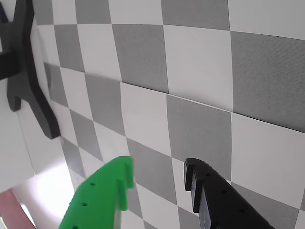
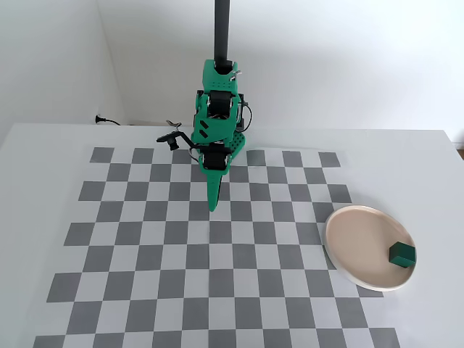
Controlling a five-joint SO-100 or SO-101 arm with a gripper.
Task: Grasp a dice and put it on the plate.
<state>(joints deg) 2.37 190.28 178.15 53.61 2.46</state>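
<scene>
Fixed view: a white table (image 2: 43,167) carries a grey-and-white checkerboard mat (image 2: 145,257). The green arm (image 2: 217,119) stands at the far edge of the mat, roughly centre, folded on itself with the gripper (image 2: 212,205) pointing down toward the near side, its tip over the mat's far-centre squares. A black post (image 2: 222,29) rises behind the arm, against the white wall (image 2: 348,58).

The plate (image 2: 355,232) lies at the mat's right side, partly off the checker pattern onto bare table. The dice (image 2: 402,253) sits on the plate, close to its right rim (dark green, no pips readable at this size). Dice and gripper are well apart, with several squares of mat between them.

Wrist view: two fingers enter from the bottom edge, one bright green (image 1: 102,195) on the left, one black (image 1: 214,195) on the right. The gripper (image 1: 159,167) stands released: the jaws are parted with a clear gap, only checker squares showing between them, nothing held. A black bracket-like shape (image 1: 26,71) hangs at the upper left edge (identity unclear). A sliver of pink shows in the bottom left corner, too little to name.
</scene>
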